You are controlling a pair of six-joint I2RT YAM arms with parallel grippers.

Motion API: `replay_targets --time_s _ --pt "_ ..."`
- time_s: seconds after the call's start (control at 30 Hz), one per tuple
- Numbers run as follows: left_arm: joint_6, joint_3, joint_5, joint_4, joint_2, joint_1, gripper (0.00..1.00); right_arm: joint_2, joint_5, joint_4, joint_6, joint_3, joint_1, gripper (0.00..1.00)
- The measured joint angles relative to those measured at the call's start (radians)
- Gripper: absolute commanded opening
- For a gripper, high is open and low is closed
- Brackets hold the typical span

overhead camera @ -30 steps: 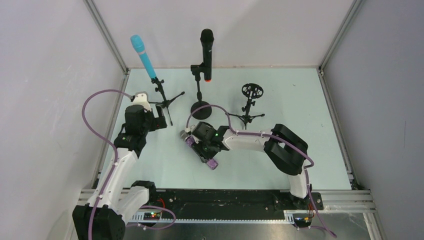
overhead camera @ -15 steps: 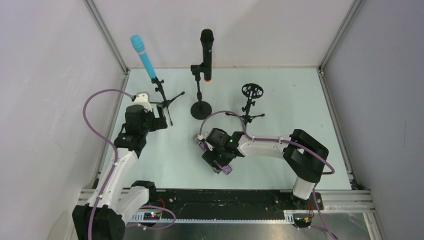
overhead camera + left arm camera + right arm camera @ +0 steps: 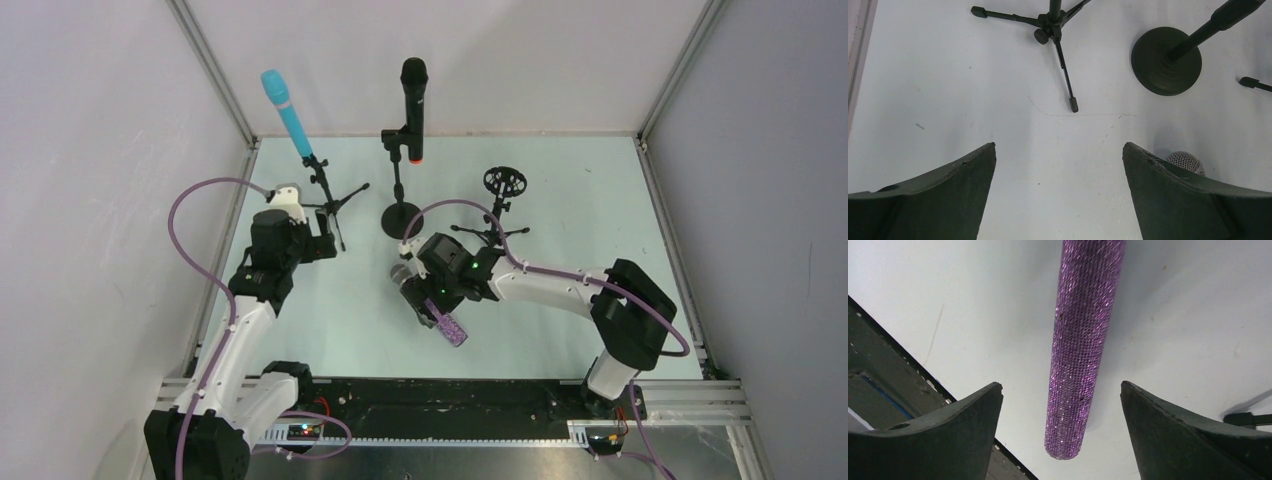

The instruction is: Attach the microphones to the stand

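Since a second ago the right arm's elbow has swung out toward 3 o'clock and the right gripper (image 3: pixel 1060 385) has let go. Its jaws now stand wide apart on either side of the purple glitter microphone (image 3: pixel 1080 340), touching it on neither side. At the table's (image 3: pixel 600 200) 9 o'clock the left gripper (image 3: pixel 1059 145) hangs released, jaws spread over bare surface, holding nothing. Just beyond it, at about 11 o'clock, the turquoise microphone (image 3: pixel 287 112) sits tilted in the clip of a tripod stand (image 3: pixel 325 190). At 12 o'clock the black microphone (image 3: pixel 413 95), orange end down, stands upright in a round-base stand (image 3: pixel 402 218). Near the table's middle the purple glitter microphone lies flat, its silver mesh head (image 3: pixel 1185 160) pointing toward 10 o'clock and its tail toward 5 o'clock — apart from every stand. At about 1 o'clock from it a ring-mount stand (image 3: pixel 504 181) rises on short tripod legs, just beyond the right arm's wrist
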Motion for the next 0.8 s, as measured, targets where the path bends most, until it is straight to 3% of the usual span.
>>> replay_targets --time_s 0.53,0.8 --pt "0.003 0.000 0.007 0.000 0.000 -0.002 1.00 0.195 0.056 -0.104 -0.018 0.336 -0.023 0.87" --pt "0.015 0.000 0.007 0.000 0.000 -0.005 1.00 0.297 0.135 -0.203 -0.016 0.408 -0.003 0.82"
